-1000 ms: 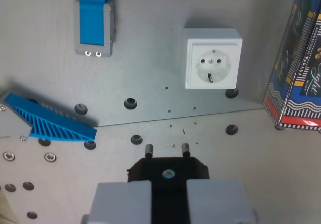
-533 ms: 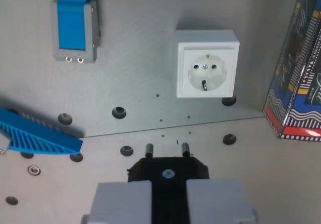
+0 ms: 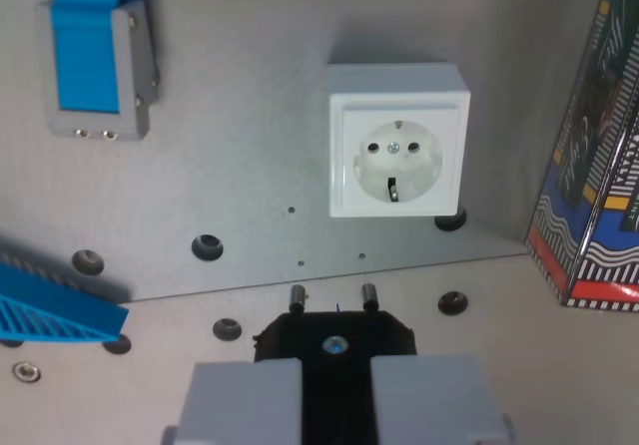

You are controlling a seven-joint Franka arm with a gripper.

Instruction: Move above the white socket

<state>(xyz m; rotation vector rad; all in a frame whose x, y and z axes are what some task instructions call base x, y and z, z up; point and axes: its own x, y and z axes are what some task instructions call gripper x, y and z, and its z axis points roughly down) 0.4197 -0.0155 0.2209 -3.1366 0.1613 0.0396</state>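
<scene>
The white socket (image 3: 397,139) sits on the grey metal plate (image 3: 250,166), upper middle of the wrist view, its round recess with two holes facing the camera. My gripper (image 3: 334,365) is at the bottom centre, its grey fingers (image 3: 240,400) shut on a black plug (image 3: 334,335). The plug's two metal pins (image 3: 297,296) point toward the socket and end just short of the plate's near edge, below and slightly toward the wrist view's left of the socket.
A grey holder with a blue insert (image 3: 95,61) is mounted at the top left. A blue ribbed wedge (image 3: 55,310) lies at the left edge. A patterned box (image 3: 594,176) stands along the right side. Screw holes (image 3: 207,244) dot the plate.
The camera has moved toward the socket and to the right: the socket now looks larger and nearer the centre, while the blue parts slid toward the left edge. The plug stays held.
</scene>
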